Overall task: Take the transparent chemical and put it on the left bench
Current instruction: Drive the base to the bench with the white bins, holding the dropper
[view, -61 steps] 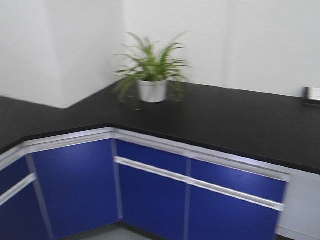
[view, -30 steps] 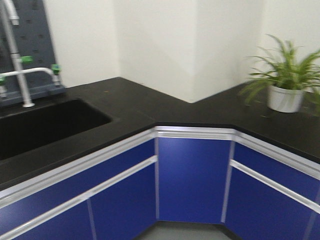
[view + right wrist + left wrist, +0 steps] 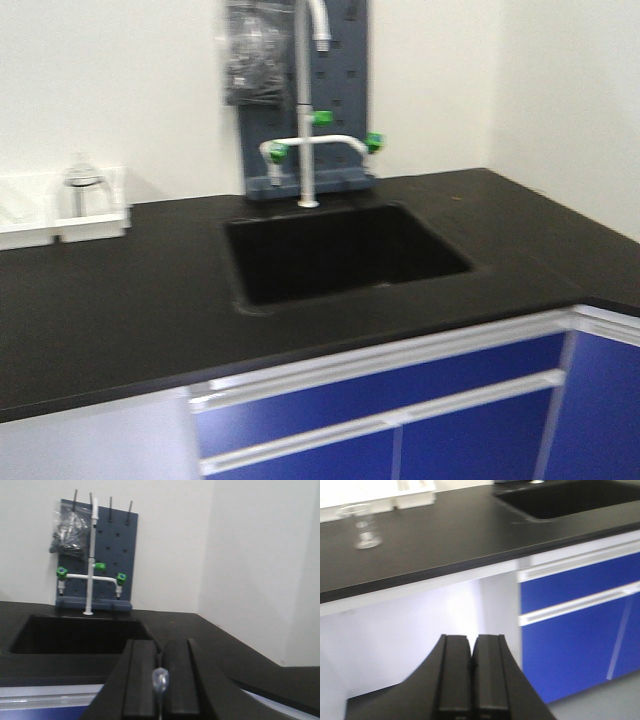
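Between the fingers of my right gripper (image 3: pixel 160 647) a thin sliver of clear glass (image 3: pixel 160 680) stands up; it looks like the wall of the transparent chemical, and the rest of it is hidden below the frame. The gripper is shut on it and hovers in front of the sink. My left gripper (image 3: pixel 471 640) is shut with nothing in it, low in front of the cabinet face. The left bench (image 3: pixel 120 290) is a matte-black countertop with a white bin (image 3: pixel 40 215) against the wall. Neither gripper shows in the front view.
Another clear beaker (image 3: pixel 362 527) stands on the bench (image 3: pixel 445 535) in front of the white bins (image 3: pixel 415 490). A black sink (image 3: pixel 340 250) with a white faucet (image 3: pixel 305 120) and a grey pegboard (image 3: pixel 345 90) lies to the right. Blue cabinet doors (image 3: pixel 400 420) run below the counter.
The front view has swung left: the potted plant and the corner have left the frame, and the sink, faucet and white bin have come in.
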